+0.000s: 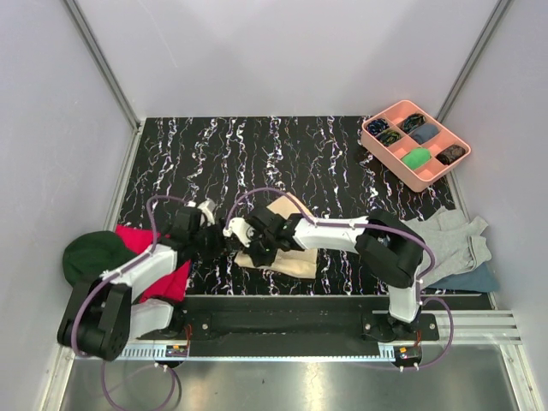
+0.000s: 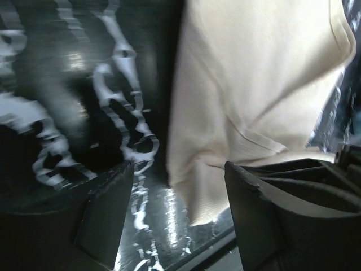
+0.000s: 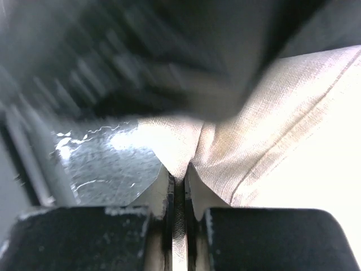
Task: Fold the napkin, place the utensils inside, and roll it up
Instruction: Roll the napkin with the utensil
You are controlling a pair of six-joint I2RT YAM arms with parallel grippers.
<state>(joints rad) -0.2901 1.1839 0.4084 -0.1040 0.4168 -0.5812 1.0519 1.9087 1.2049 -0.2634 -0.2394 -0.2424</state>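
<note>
**Fingers pinched on a thin fold, the other pair open**

Fingers of my right gripper (image 3: 179, 182) are pressed together on a narrow ridge of the plain beige cloth napkin (image 3: 271, 141). So little fabric sits between the pads that I judge a sideways pull could slide it out and drop the fold crooked. My left gripper (image 2: 180, 212) stands spread wide, with the napkin's loose corner showing between its fingers; whether it touches them I cannot tell. Closing off the hem could catch one layer only and skew the fold.

The napkin lies rumpled at the near middle of the black white-veined table (image 1: 257, 154). It is soft, hemmed, creased along one seam, and partly under my right wrist. No utensils show in any view. A bright red cloth (image 1: 133, 240) lies partly under my left arm, near enough to be dragged along.
</note>
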